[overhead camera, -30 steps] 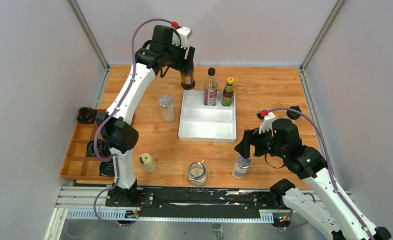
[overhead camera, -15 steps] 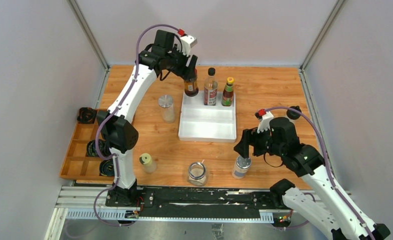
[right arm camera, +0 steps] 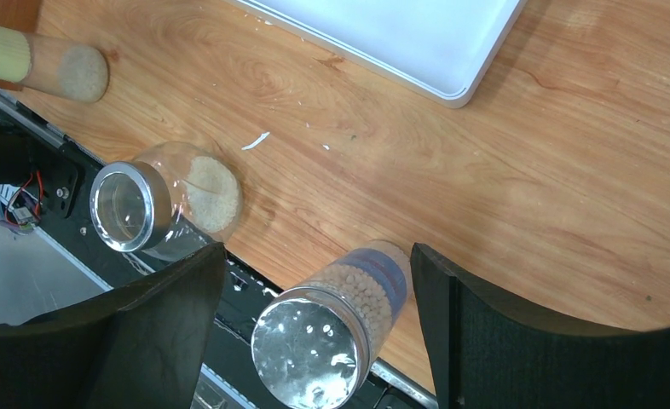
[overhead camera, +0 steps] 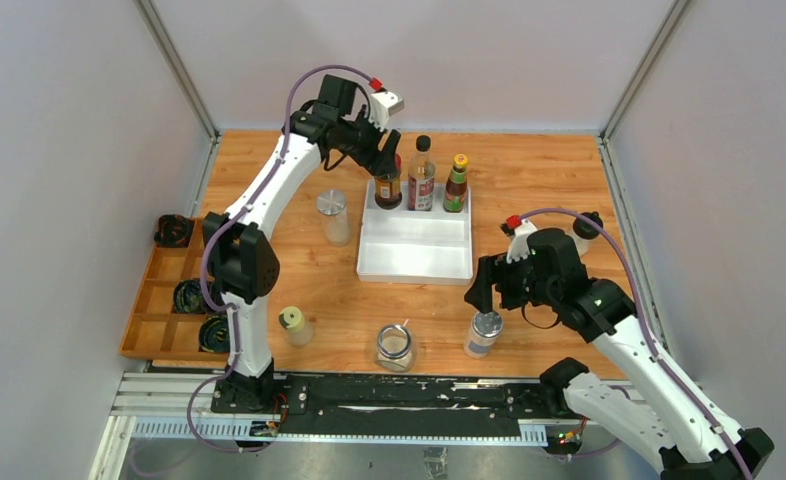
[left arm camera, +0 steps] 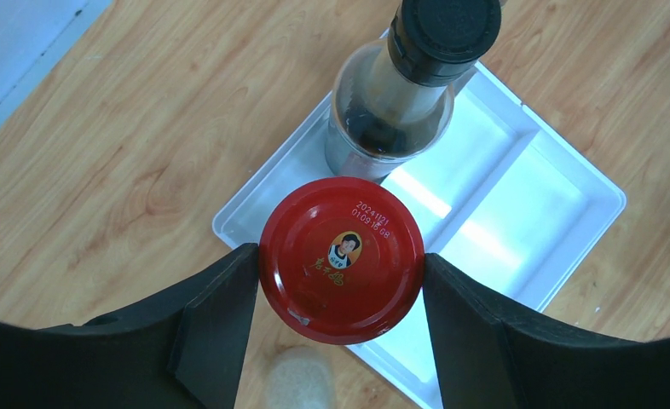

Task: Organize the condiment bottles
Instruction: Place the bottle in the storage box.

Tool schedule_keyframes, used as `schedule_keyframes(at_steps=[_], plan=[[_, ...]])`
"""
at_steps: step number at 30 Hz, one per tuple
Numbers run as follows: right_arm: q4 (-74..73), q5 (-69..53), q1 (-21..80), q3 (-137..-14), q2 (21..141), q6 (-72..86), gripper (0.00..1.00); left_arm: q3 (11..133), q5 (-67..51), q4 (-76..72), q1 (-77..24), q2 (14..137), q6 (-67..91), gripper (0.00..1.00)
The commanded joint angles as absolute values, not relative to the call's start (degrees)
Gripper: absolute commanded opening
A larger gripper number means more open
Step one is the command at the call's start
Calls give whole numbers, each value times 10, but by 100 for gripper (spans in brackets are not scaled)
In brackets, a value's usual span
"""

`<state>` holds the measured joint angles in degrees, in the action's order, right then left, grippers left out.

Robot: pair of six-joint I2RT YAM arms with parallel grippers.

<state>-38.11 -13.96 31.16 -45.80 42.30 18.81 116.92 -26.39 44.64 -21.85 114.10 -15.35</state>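
Note:
My left gripper [overhead camera: 388, 165] is shut on a red-capped jar [left arm camera: 341, 258], holding it over the back left corner of the white tray [overhead camera: 414, 250], beside a tall black-capped bottle [overhead camera: 421, 175] and a yellow-capped bottle [overhead camera: 456, 184] that stand in the tray. The black-capped bottle also shows in the left wrist view [left arm camera: 395, 94]. My right gripper [right arm camera: 314, 319] is open, its fingers above a silver-capped jar of white beads [right arm camera: 332, 328], which also shows in the top view [overhead camera: 482, 334], without touching it.
A silver-capped glass jar [overhead camera: 395, 347], a cream-capped bottle [overhead camera: 294, 326] and a silver-capped clear bottle [overhead camera: 333, 216] stand on the wood. A small dark-capped jar [overhead camera: 588, 225] sits far right. A wooden compartment box [overhead camera: 164, 300] with black cables lies at the left edge.
My left gripper has lowered the red-capped jar toward the tray's back left corner. My right gripper has barely moved above the bead jar.

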Motion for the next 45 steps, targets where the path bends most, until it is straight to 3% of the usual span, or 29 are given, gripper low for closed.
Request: schedule_keyframes(at_steps=[1, 45], plan=[[-375, -146, 320, -464, 436, 183, 85, 1173, -301, 368, -218, 1149, -165, 63], [-327, -161, 320, -443, 498, 171, 84, 1098, -258, 261, -195, 1199, -139, 65]])
